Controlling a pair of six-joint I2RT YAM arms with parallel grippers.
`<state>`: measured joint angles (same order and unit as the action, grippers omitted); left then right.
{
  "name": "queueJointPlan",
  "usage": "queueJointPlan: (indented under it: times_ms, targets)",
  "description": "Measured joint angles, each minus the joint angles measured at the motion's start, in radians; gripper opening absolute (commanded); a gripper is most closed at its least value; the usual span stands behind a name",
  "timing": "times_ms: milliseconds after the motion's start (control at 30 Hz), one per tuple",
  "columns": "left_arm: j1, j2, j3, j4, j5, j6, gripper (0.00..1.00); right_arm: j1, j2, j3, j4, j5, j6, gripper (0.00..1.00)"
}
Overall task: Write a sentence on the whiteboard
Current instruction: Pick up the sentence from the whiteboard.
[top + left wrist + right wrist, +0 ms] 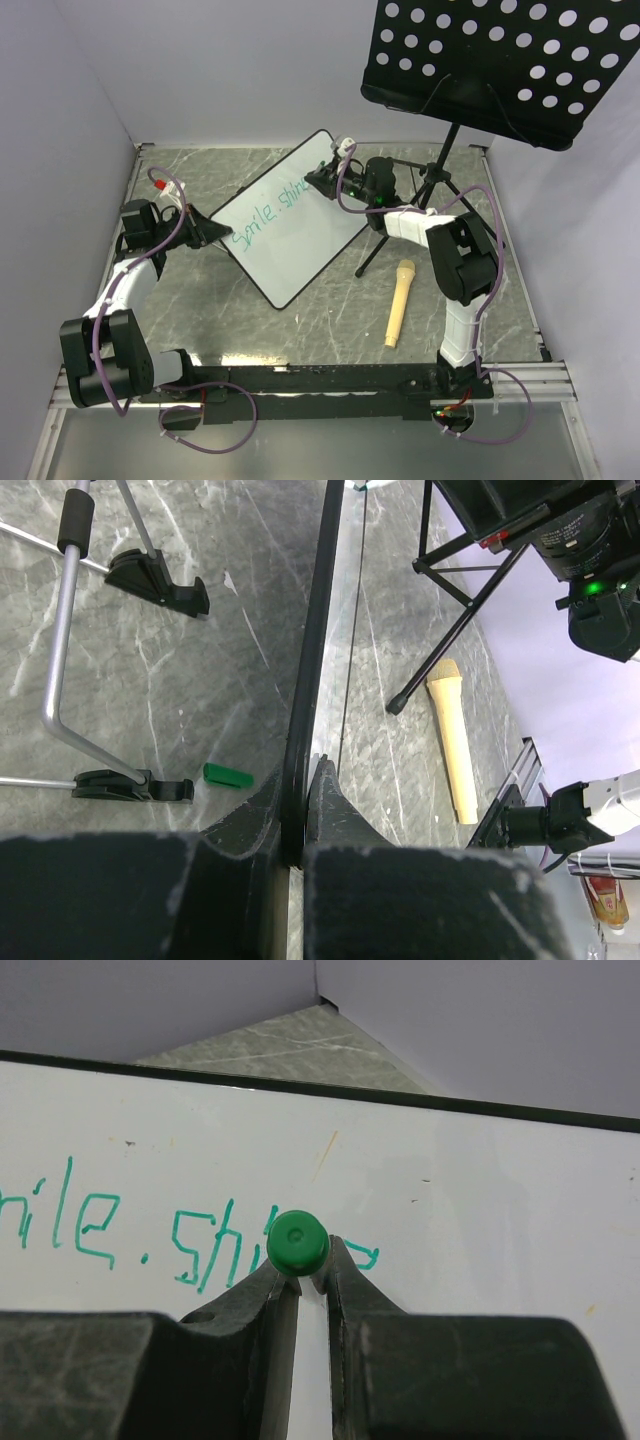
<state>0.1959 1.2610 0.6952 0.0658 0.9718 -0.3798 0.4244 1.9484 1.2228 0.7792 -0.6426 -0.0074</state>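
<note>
1. Table (330, 320): grey marbled top, with 2 arms based at its near edge.
2. Music stand (500, 60): black perforated stand at the far right. Its tripod legs come down just right of the board. It is not part of the task.
3. Whiteboard (310, 250): sits mid-table, turned diagonally, with 1 corner toward the far wall. The left wrist view shows it edge-on with black feet and a metal leg behind it, so it appears propped rather than flat.
4. Left gripper (208, 232): closed tight on the board's left edge, with the thin black frame pinched between the jaws. Judged to be steadying the board.
5. Right gripper (322, 180): at the board's far right part, jaws narrow and clamped on the marker.
6. Microphone (397, 302): a beige microphone lying on the table, right of the board and apart from it.
7. Sentence (268, 215): teal writing along the board's far-left long edge, reading roughly "Smile. shin". The last letters are hidden behind the marker.
8. Marker (297, 1242): green butt end faces the wrist camera. Contact between the tip and the board is not visible.
9. Green cap (228, 774): lies on the table just beside 1 board foot.

Assessment: writing is under way, within word 2 of the line, and the sentence looks unfinished. The next move calls for steady tip pressure, short strokes carried rightward along the same baseline, and an unbroken left-hand hold. Room before the far corner is limited.
</note>
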Motion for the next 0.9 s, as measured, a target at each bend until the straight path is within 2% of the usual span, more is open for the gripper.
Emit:
queueJointPlan:
  times_ms: [433, 900]
  targets:
    - [0.0, 0.0, 0.0, 0.0, 0.0, 0.0, 0.01, -0.019, 0.0, 0.004, -0.017, 0.015, -0.01, 0.0]
    - [0.0, -0.002, 0.0, 0.001, 0.004, 0.001, 0.01, -0.02, 0.0, 0.081, -0.061, 0.029, -0.012, 0.0]
